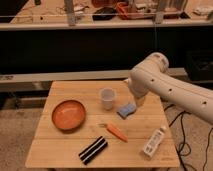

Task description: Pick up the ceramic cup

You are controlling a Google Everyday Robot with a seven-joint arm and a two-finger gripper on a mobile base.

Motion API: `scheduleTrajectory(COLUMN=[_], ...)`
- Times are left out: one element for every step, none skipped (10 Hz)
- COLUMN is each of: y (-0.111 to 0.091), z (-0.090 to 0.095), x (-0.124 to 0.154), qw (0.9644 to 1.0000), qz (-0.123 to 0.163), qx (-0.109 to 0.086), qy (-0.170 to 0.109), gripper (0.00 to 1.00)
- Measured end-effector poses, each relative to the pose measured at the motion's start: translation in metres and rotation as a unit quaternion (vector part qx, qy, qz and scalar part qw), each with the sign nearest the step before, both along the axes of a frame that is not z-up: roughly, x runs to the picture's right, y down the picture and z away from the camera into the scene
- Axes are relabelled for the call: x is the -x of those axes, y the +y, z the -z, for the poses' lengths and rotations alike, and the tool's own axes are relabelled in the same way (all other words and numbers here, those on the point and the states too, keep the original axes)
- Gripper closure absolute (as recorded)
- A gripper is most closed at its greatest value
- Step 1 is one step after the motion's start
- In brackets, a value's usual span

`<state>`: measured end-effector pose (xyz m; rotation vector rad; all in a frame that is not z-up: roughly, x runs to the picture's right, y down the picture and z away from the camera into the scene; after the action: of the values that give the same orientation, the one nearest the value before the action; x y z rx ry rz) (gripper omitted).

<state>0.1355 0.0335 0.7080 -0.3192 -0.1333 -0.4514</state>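
Observation:
The ceramic cup (107,98) is small, whitish and handleless. It stands upright near the middle of the wooden table (65,150). My white arm reaches in from the right, and its gripper (138,100) hangs at the arm's end, to the right of the cup and well above the far side of a blue sponge (126,110). The gripper is apart from the cup and nothing shows in it.
A wide orange bowl (69,114) sits left of the cup. A carrot (116,131), a black striped bar (93,149) and a white bottle (153,142) lie nearer the front. A dark shelf unit stands behind the table, and cables lie on the floor at right.

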Motion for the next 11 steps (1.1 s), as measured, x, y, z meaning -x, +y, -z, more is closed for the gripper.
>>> scheduleTrajectory(y=[0.000, -0.001, -0.001, -0.003, -0.003, -0.003, -0.004, -0.004, -0.004, -0.004, -0.004], z=[-0.002, -0.004, -0.006, -0.010, -0.013, -0.015, -0.018, -0.021, -0.024, -0.029, -0.032], x=[0.003, 0.010, 0.020, 0.030, 0.032, 0.034, 0.037, 0.041, 0.048, 0.060, 0.068], qw=[0.9999, 0.9998, 0.9995, 0.9990, 0.9985, 0.9982, 0.9976, 0.9971, 0.9966, 0.9957, 0.9951], qz=[0.008, 0.014, 0.021, 0.029, 0.036, 0.039, 0.045, 0.048, 0.052, 0.058, 0.063], qx=[-0.002, -0.002, -0.002, -0.003, -0.003, -0.003, -0.002, -0.002, 0.000, 0.001, 0.002], qy=[-0.008, -0.015, -0.023, -0.034, -0.041, -0.046, -0.053, -0.058, -0.064, -0.071, -0.076], gripper=[0.20, 0.20, 0.20, 0.20, 0.20, 0.20, 0.20, 0.20, 0.20, 0.20, 0.20])
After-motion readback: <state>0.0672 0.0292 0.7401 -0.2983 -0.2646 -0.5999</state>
